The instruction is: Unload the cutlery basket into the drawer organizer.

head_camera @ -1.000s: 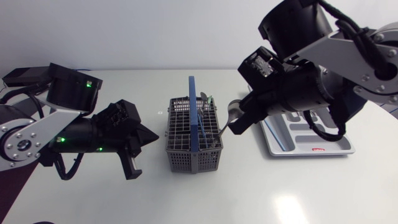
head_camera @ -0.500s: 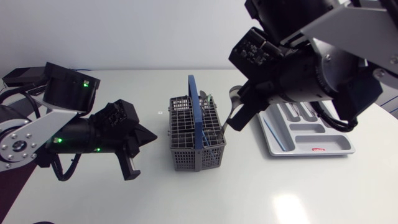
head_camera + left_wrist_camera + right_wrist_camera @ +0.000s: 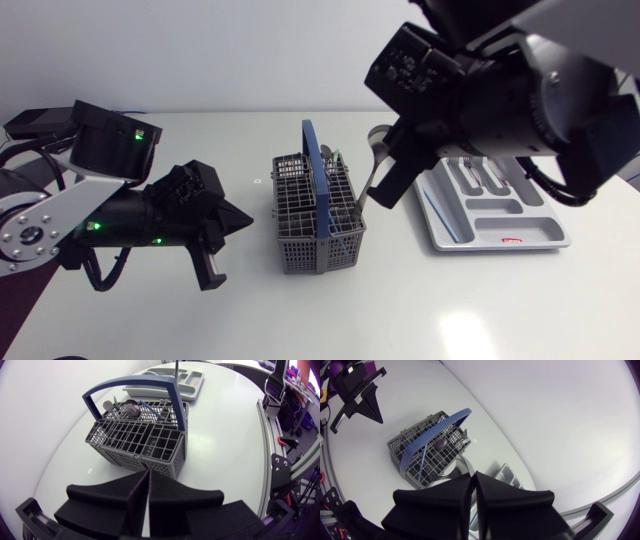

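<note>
Looking down, head view: cutlery basket [image 3: 318, 215] sits mid-table [image 3: 450, 300], its blue handle [image 3: 314, 170] upright across it. The drawer organizer [image 3: 500, 228] lies to the basket's right.
Head view, right gripper [image 3: 381, 192]: held off the table just beside the basket's right wall, between basket and organizer. Its fingers are pinched on a silver utensil [image 3: 377, 140], rounded end up.
Head view, left gripper [image 3: 236, 218]: left of the basket and apart from it. Fingers are pressed together with nothing between them.
Left wrist view, left gripper [image 3: 145, 485]: the two pads meet along one seam. The basket [image 3: 142, 440] is directly ahead, not touching, with loose cutlery [image 3: 131, 408] in its far compartments. The organizer [image 3: 150, 391] lies beyond the basket.
Right wrist view, right gripper [image 3: 472, 477]: fingers are clamped, with the silver utensil [image 3: 462, 466] showing at their tips. The basket [image 3: 427, 450] is below and ahead of them, its handle [image 3: 437, 435] arching over it. An organizer corner [image 3: 504, 471] shows beside the fingers.
Right wrist view, left gripper [image 3: 372, 410]: beyond the basket, well apart from the right one.
</note>
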Available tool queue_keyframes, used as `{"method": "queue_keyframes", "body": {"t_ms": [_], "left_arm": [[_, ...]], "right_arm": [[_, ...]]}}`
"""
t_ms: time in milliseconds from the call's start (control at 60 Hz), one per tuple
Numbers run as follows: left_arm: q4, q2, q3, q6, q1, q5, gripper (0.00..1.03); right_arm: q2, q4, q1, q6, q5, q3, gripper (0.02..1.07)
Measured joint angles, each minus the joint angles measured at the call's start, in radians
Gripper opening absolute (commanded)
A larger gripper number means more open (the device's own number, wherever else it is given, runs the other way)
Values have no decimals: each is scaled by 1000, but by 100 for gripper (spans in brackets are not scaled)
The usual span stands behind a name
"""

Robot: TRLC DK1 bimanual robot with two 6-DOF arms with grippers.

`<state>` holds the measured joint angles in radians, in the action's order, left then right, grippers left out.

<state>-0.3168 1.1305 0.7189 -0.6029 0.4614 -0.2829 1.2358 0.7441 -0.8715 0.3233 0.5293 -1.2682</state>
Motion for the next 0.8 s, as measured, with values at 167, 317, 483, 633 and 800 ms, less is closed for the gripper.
{"method": "queue_keyframes", "body": {"t_ms": [167,317,483,633,800], "left_arm": [[0,0,0,0,0,0,18],[0,0,0,0,0,0,18],[0,5,0,0,0,0,18],[2,12,0,0,0,0,18],[3,14,0,0,0,0,18]], "right_arm": [[-63,14,-5,18,3,-28,8],[-138,56,-4,45,2,-67,8],[-200,77,93,100,-79,-74,8],[-210,67,298,179,-228,-49,8],[-203,32,496,241,-345,-3,8]]}}
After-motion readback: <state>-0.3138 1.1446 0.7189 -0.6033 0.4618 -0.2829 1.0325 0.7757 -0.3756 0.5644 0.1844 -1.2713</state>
